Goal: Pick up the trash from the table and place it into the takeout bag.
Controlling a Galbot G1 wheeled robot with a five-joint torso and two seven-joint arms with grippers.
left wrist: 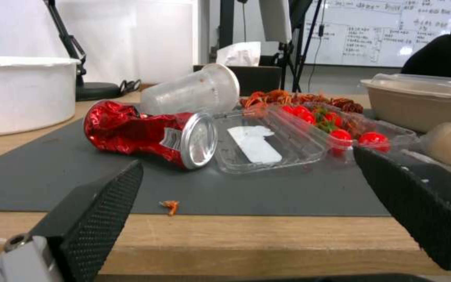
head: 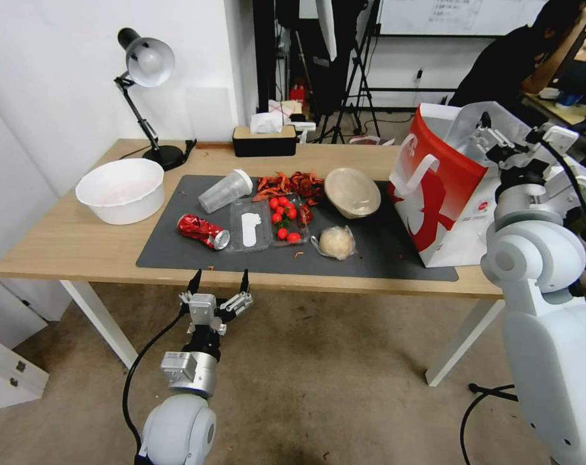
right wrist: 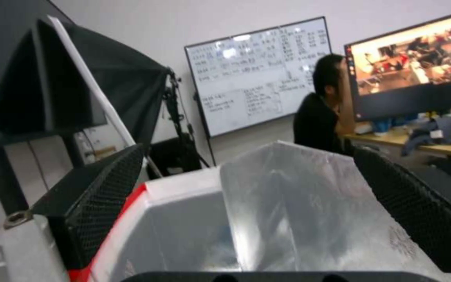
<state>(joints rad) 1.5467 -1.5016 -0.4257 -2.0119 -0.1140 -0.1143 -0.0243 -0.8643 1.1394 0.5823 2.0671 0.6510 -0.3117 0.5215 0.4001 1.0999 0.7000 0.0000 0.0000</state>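
Left gripper (head: 219, 281): positioned just off the near edge of the table (head: 73, 248), just above tabletop level, fingers pointing toward the mat. The jaws are spread wide with nothing between them. In the left wrist view, the two black textured fingertips (left wrist: 105, 196) frame the table edge, and the crushed red can (left wrist: 150, 133) lies directly ahead on the dark grey mat (left wrist: 37, 176).

Right gripper (head: 493, 139): raised at the open top of the takeout bag (head: 444, 194), with the forearm rising from the robot's right shoulder. In the right wrist view, the jaws stand apart and empty, and the bag's silvery inner lining (right wrist: 288, 211) lies beneath them. The bag interior below the lining is not visible.

Trash on the mat, from the can outward:
- Clear plastic cup (head: 225, 191), lying on its side just behind the can.
- Open clear clamshell tray (head: 270, 223) holding cherry tomatoes (head: 285, 216), beside the can.
- Red-orange scraps (head: 289, 184), heaped behind the tray.
- Beige paper bowl (head: 352, 192), tilted, between the scraps and the bag.
- Plastic-wrapped bun (head: 335, 242), in front of the bowl.
- One small orange scrap (left wrist: 170, 206), at the mat's near edge.

Surroundings: a white plastic bowl (head: 120, 190) stands on bare wood at the robot's left of the mat. A desk lamp (head: 147, 97) and a tissue box (head: 265, 137) stand along the far edge. The bag stands at the right end of the mat.
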